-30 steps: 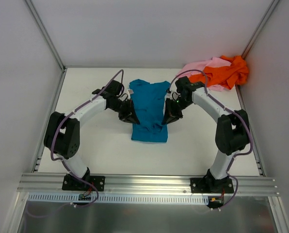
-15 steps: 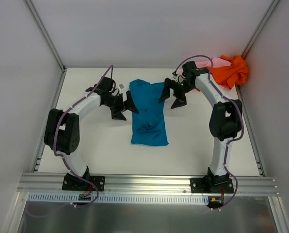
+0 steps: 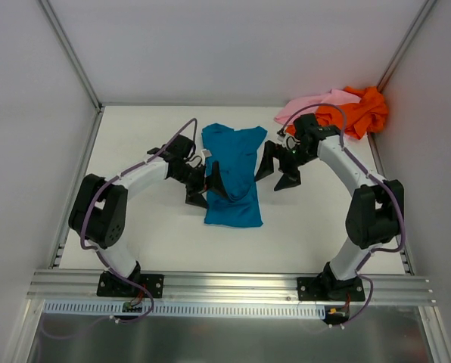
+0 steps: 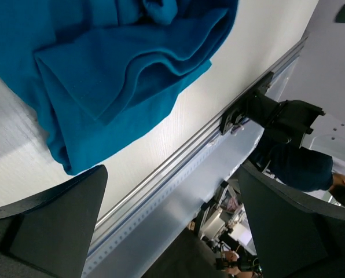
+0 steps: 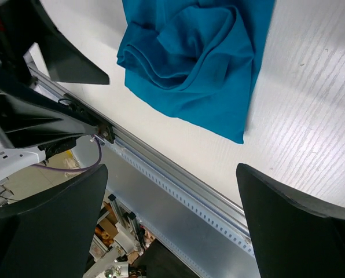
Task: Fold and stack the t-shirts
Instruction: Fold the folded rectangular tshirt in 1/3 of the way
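My left tool [image 3: 208,189] hangs with its fingers spread wide, nothing between them — my left arm [image 3: 142,172] reaches forward from its base, elbow bowed out to the left. My right tool [image 3: 278,171] is just as wide and empty — my right arm [image 3: 346,162] arcs out to the right, then bends inward toward the left tool.

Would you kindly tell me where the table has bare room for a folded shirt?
Bare table lies far left, between the wall and the left arm, and near right, between the teal t-shirt and the right arm. Crowded: the far-right corner, holding the orange t-shirt and pink t-shirt, and the middle, where the left claw and right claw flank the teal one.
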Motion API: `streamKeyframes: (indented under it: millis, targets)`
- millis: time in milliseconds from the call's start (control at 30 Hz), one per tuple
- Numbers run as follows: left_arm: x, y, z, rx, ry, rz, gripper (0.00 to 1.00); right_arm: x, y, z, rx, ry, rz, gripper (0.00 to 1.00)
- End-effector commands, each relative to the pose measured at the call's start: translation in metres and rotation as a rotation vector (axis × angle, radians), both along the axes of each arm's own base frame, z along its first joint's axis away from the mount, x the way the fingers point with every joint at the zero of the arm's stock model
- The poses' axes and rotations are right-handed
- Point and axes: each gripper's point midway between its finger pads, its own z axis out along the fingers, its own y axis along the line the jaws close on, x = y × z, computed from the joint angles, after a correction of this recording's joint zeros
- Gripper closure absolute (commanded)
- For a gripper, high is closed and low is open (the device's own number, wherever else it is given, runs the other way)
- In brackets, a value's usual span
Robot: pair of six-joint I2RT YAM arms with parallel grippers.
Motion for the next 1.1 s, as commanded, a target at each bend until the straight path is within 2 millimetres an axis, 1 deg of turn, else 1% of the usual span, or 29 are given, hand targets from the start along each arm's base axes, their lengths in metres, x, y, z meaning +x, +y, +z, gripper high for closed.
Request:
streamKeyframes:
  millis: [0, 133, 233, 267, 300, 467, 700, 800, 833, 933, 1000, 1033, 1067]
  targets:
    - [-0.016, -0.005, -0.013, -0.013, 0.075, -0.033, 0.01, 0.001, 0.000, 0.017, 0.015, -0.062, -0.019, 0.01]
    - [-0.023, -0.007, -0.030, 0.012, 0.103, -0.051, 0.01, -0.001, -0.002, 0.021, 0.009, -0.073, -0.025, 0.00]
    - [-0.020, -0.008, -0.038, 0.016, 0.088, -0.045, 0.01, -0.004, -0.003, 0.020, 0.005, -0.075, -0.032, 0.01]
    - [-0.016, -0.010, -0.039, 0.009, 0.059, -0.045, 0.01, -0.006, -0.004, 0.020, 0.005, -0.072, -0.034, 0.00]
    - [-0.016, -0.010, -0.042, 0.013, 0.049, -0.045, 0.01, -0.007, -0.004, 0.020, 0.005, -0.071, -0.035, 0.00]
    - [-0.004, -0.010, -0.046, 0.030, -0.027, -0.044, 0.01, -0.011, -0.006, 0.019, 0.000, -0.065, -0.041, 0.00]
    - [0.012, -0.016, -0.039, 0.028, -0.057, -0.038, 0.01, -0.009, -0.007, 0.021, -0.010, -0.067, -0.046, 0.00]
    - [0.019, -0.018, -0.040, 0.031, -0.062, -0.030, 0.02, -0.008, -0.006, 0.022, -0.008, -0.067, -0.048, 0.01]
    - [0.020, -0.020, -0.041, 0.032, -0.061, -0.028, 0.05, -0.008, -0.006, 0.023, -0.008, -0.066, -0.049, 0.01]
    - [0.028, -0.023, -0.039, 0.029, -0.072, -0.024, 0.08, -0.007, -0.005, 0.022, -0.011, -0.063, -0.048, 0.01]
    - [0.033, -0.025, -0.038, 0.026, -0.074, -0.023, 0.18, -0.006, -0.005, 0.022, -0.011, -0.062, -0.050, 0.00]
    - [0.033, -0.026, -0.040, 0.026, -0.067, -0.027, 0.24, -0.005, -0.005, 0.022, -0.013, -0.061, -0.051, 0.00]
    - [0.034, -0.026, -0.040, 0.024, -0.068, -0.031, 0.48, -0.006, -0.005, 0.021, -0.013, -0.058, -0.051, 0.00]
